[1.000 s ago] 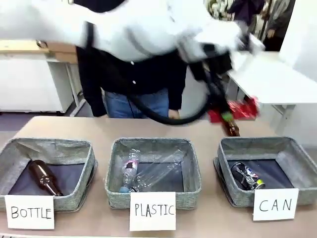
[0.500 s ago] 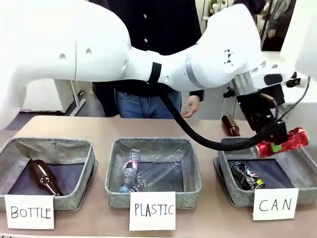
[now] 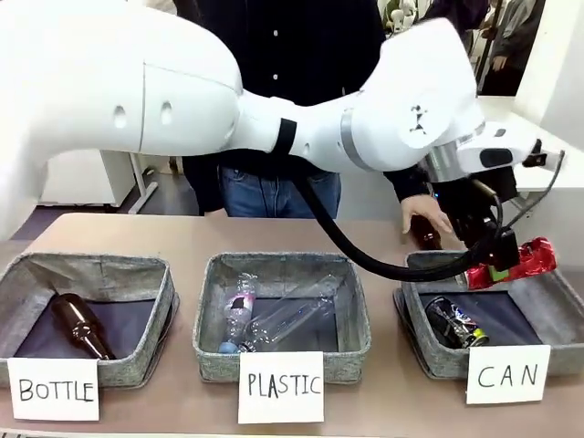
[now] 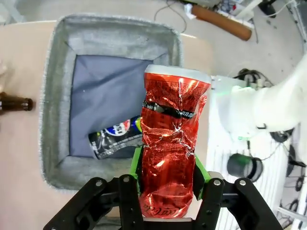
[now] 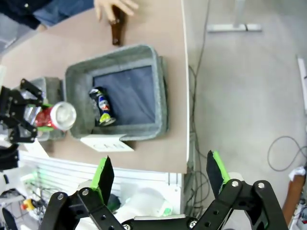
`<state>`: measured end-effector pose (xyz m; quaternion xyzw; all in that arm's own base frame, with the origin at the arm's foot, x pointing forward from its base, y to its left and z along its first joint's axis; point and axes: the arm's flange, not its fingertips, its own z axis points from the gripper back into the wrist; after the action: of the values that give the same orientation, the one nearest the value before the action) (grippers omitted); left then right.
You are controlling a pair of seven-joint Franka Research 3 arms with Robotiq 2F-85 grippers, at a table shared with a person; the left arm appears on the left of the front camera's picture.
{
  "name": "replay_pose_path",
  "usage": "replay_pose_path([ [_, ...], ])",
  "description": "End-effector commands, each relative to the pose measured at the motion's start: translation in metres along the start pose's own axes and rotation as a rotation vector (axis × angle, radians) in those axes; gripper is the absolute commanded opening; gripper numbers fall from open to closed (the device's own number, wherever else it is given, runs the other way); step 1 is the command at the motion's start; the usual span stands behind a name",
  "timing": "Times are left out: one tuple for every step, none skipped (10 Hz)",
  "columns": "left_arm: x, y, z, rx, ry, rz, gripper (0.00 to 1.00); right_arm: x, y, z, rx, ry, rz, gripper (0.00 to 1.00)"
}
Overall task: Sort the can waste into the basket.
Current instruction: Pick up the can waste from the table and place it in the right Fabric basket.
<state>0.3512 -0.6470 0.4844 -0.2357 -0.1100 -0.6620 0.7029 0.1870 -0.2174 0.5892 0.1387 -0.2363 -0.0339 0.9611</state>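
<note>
Swung right since earlier: left gripper, clamped on crushed red can, now hangs above right-hand CAN basket | dark can lies inside | step: release | next: centre over the basket, then part the jaws | right gripper apart, empty.

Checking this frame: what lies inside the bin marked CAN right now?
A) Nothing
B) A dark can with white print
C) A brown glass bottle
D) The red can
B: the dark can lies on the lining of the basket, while the red can is clamped in the left gripper above the basket's rim, not yet dropped in.
</note>
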Motion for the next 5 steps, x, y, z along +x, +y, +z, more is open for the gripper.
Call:
replay_pose_path([
  [0.0052,0.0031,-0.0021,0.08,0.027,0.026,0.44,0.0,0.0,0.0003,-0.003,0.003,-0.024,1.0],
  [0.0053,0.007,0.0,0.089,0.008,0.031,0.44,0.0,0.0,0.0003,-0.003,0.003,-0.024,1.0],
  [0.0047,0.0089,0.002,0.104,0.019,0.034,1.0,0.0,0.0,0.0003,-0.003,0.003,-0.024,1.0],
  [0.0043,0.0103,0.0051,0.106,0.006,0.037,1.0,0.0,0.0,0.0003,-0.003,0.003,-0.024,1.0],
  [0.0037,0.0107,0.0067,0.106,-0.002,0.038,1.0,0.0,0.0,0.0003,-0.003,0.003,-0.024,1.0],
])
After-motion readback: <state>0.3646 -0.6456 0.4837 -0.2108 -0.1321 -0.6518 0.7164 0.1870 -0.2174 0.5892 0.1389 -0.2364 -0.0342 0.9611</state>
